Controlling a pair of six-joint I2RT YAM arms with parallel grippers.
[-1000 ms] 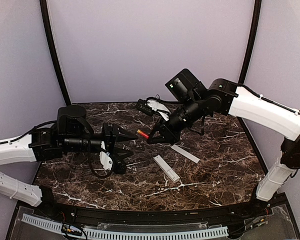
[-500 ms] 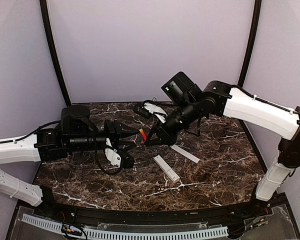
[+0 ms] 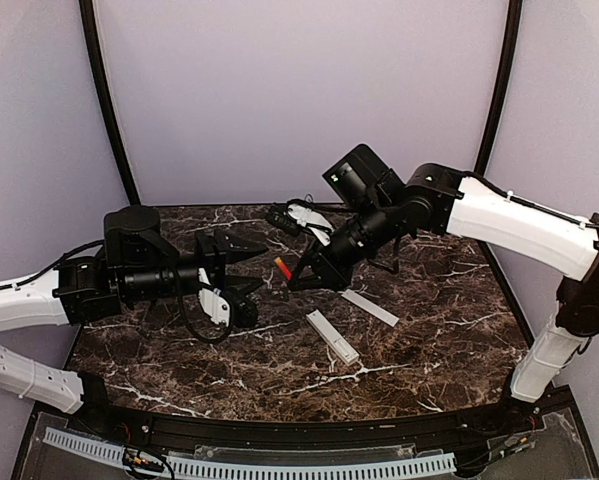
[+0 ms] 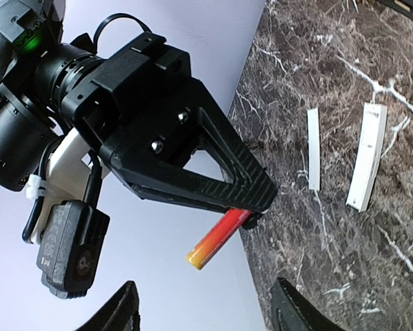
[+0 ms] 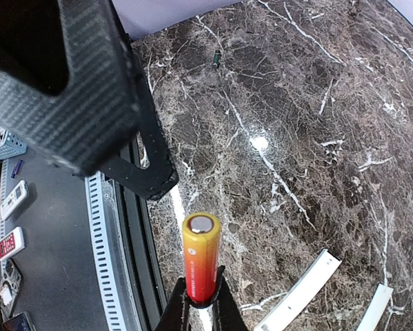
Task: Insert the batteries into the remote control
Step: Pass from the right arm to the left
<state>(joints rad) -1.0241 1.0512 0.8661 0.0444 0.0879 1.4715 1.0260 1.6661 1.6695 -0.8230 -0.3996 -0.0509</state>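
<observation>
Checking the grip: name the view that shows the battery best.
Right wrist: the battery stands close-up, its base pinched. Left wrist shows it side-on, partly hidden; top external shows a red speck.

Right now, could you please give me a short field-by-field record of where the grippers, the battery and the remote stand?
right gripper: shut on the battery, held above the table
battery: red-orange, free end pointing toward the left gripper
left gripper: open, empty, facing the battery, not touching it
remote control: lying on the table, untouched
white strip: flat on the table beside the remote control, apart from it
</observation>
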